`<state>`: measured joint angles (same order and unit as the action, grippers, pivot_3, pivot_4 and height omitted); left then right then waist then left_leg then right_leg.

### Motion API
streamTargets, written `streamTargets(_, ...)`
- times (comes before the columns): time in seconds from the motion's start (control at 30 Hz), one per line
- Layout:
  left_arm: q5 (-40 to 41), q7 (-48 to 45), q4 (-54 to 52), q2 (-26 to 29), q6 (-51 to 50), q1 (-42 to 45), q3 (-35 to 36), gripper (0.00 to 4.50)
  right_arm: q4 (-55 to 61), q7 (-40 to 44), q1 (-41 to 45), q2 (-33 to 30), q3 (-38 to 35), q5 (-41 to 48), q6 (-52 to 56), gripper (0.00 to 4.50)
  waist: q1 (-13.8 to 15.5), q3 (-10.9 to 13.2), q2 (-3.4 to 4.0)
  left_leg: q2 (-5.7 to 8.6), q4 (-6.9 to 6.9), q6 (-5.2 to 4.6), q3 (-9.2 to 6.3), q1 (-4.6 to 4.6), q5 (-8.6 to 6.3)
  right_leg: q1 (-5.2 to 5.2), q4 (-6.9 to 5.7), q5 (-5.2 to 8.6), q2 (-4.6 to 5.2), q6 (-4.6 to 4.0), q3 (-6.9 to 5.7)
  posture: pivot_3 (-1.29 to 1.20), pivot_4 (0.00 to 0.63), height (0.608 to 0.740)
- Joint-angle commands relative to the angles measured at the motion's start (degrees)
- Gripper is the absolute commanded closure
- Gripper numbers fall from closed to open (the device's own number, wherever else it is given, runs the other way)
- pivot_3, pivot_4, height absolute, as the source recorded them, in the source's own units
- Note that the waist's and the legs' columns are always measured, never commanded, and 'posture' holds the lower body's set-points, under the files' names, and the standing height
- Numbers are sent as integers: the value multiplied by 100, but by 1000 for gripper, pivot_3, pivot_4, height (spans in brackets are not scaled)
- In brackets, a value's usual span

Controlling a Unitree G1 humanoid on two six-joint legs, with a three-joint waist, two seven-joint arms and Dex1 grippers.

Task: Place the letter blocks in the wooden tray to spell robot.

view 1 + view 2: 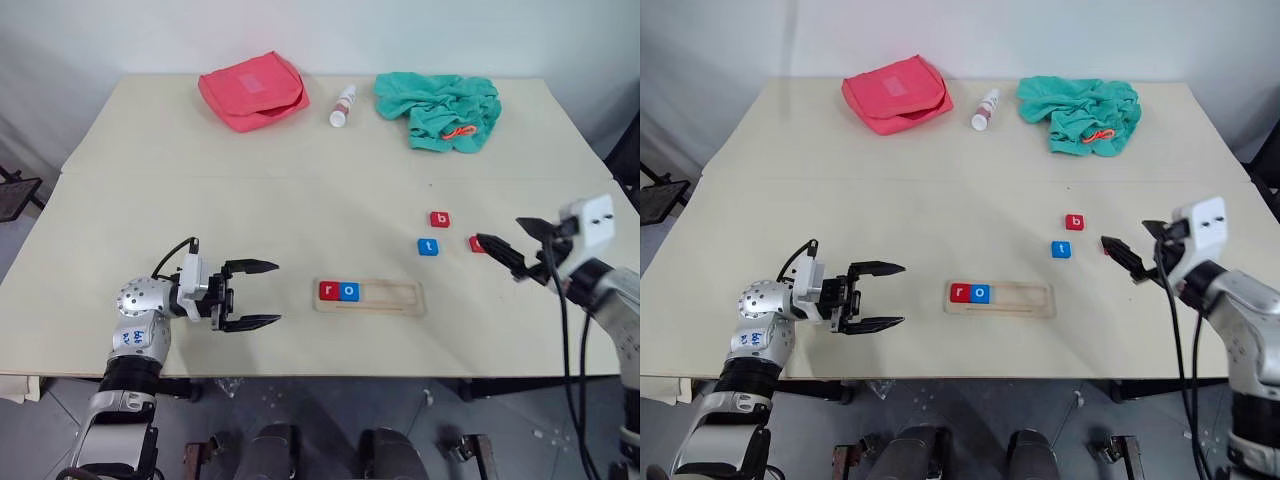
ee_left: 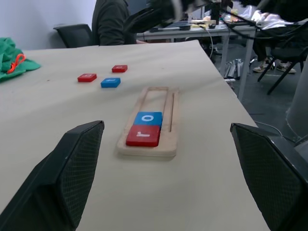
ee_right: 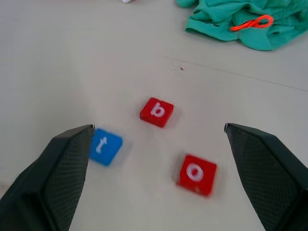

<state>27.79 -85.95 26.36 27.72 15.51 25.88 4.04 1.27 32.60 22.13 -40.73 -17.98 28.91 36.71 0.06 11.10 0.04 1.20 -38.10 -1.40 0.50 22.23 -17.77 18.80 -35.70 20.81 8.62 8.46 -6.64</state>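
Note:
The wooden tray (image 1: 392,298) lies near the table's front edge, holding a red r block (image 1: 328,291) and a blue o block (image 1: 348,291) at its left end. Right of the tray and farther back, three blocks lie loose: red b (image 1: 440,219), blue t (image 1: 428,246) and red o (image 3: 196,173). My right gripper (image 1: 499,230) hovers open just right of them, one finger partly covering the red o in the eye views. Left of the tray, my left gripper (image 1: 276,293) points at it, open and empty.
A pink pouch (image 1: 253,90), a small white bottle (image 1: 343,105) and a crumpled teal cloth (image 1: 440,108) lie along the table's far side. Beyond the table's right edge, the left wrist view shows a seated person (image 2: 111,21) and desks.

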Motion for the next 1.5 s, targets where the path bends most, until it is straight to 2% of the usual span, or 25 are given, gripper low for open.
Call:
streamTargets(0.03,128,-91,-370,9,-32,-129,43,39,-572,-224,632,107,319,-334,8,0,-12,0,0,3,0,-1,1,6,0,4,0,0,2,0,0,0,150,740)
streamTargets(0.23,120,71,-668,-55,-43,-346,60,39,-2022,-382,1674,589,944,-1009,-460,0,-33,0,0,0,-1,-1,1,8,0,11,-7,0,2,0,0,0,150,740)
streamTargets(0.6,101,338,-1028,-225,-37,-607,35,39,-3993,-899,2584,1378,1126,-1765,-1572,0,-53,0,1,-1,0,0,3,10,0,21,-15,0,2,0,2,0,150,740)
streamTargets(0.9,83,437,-1013,-245,70,-647,55,39,-4141,-1503,2556,1633,1033,-2008,-1560,0,-102,0,1,-1,1,0,1,10,0,23,-21,0,1,0,4,0,150,740)
streamTargets(1.0,82,456,-1009,-248,96,-668,58,0,-3892,-1735,2418,1800,969,-1969,-1373,594,-133,0,1,-1,1,0,0,9,0,23,-22,0,1,0,4,0,150,740)
streamTargets(1.23,95,414,-877,-246,180,-640,69,0,-2486,-2110,1893,2106,861,-1824,-934,2974,-143,0,2,1,1,0,-13,10,0,23,-29,0,1,0,9,0,150,740)
streamTargets(1.4,157,185,-658,-222,187,-504,70,0,-746,-2063,1309,2019,726,-1561,-470,3026,-151,1,3,2,6,0,-5,17,0,39,-29,0,1,0,15,0,150,740)
streamTargets(1.5,177,-43,-431,-148,192,-402,110,0,794,-2128,615,1919,459,-1258,371,3026,-147,1,3,0,8,1,7,27,0,63,-39,0,0,0,23,0,150,740)
